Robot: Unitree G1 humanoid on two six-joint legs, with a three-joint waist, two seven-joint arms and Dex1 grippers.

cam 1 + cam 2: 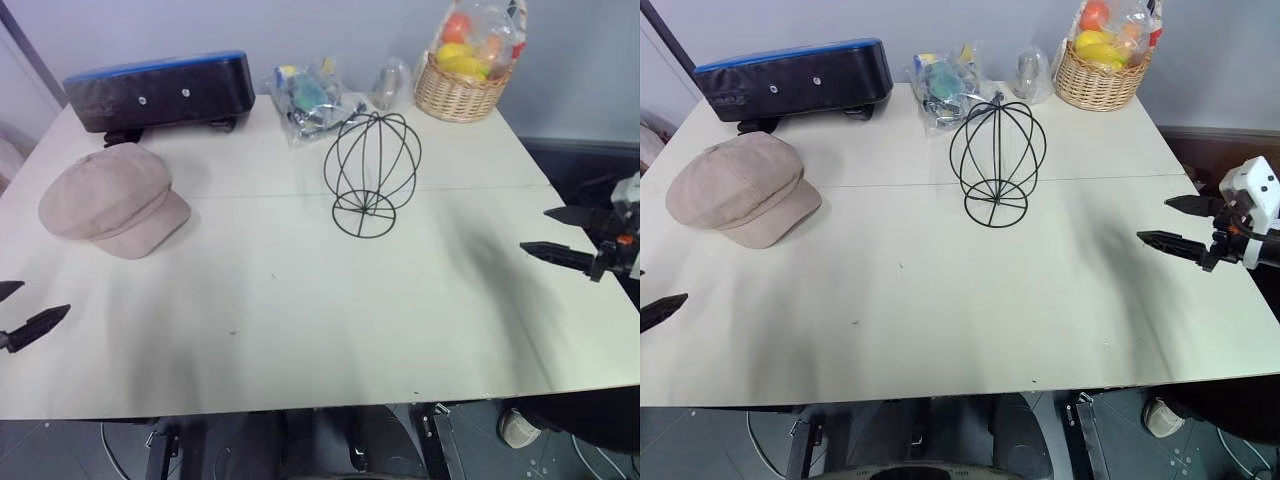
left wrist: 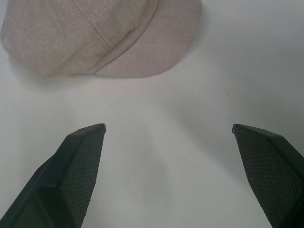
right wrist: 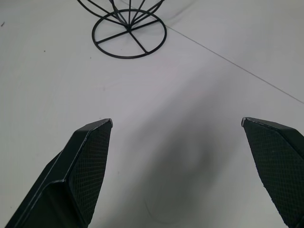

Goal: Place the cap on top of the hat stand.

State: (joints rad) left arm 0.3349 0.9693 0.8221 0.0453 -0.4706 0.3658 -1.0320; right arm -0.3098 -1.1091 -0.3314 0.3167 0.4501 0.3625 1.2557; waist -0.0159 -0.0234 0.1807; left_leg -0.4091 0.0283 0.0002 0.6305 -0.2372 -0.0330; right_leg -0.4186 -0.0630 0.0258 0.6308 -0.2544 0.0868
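Desk surface, pale and matte, spreads out under my arms, with a thin seam running across it from side to side and a plain light wall behind its far edge. Along that far edge sit a black padded case with a blue top toward the far left corner, a crinkled clear bag of small items near the middle, and a woven basket of wrapped fruit toward the far right corner.

The cap lies flat on the left part of the desk, just in front of the black case. It is a soft beige-pink cloth cap with a puffy, panelled round crown and a short brim that faces the near edge. The hat stand stands upright near the middle of the desk, just in front of the seam, well apart from the cap. It is a bare frame of thin black wire, egg-shaped, on a small round wire base with spokes.

My left gripper hovers over the near left part of the desk, its two black fingers spread wide, holding nothing, with the cap's brim ahead of them and not touched. My right gripper hangs by the right edge, fingers likewise wide apart and empty, pointing toward the stand's base.
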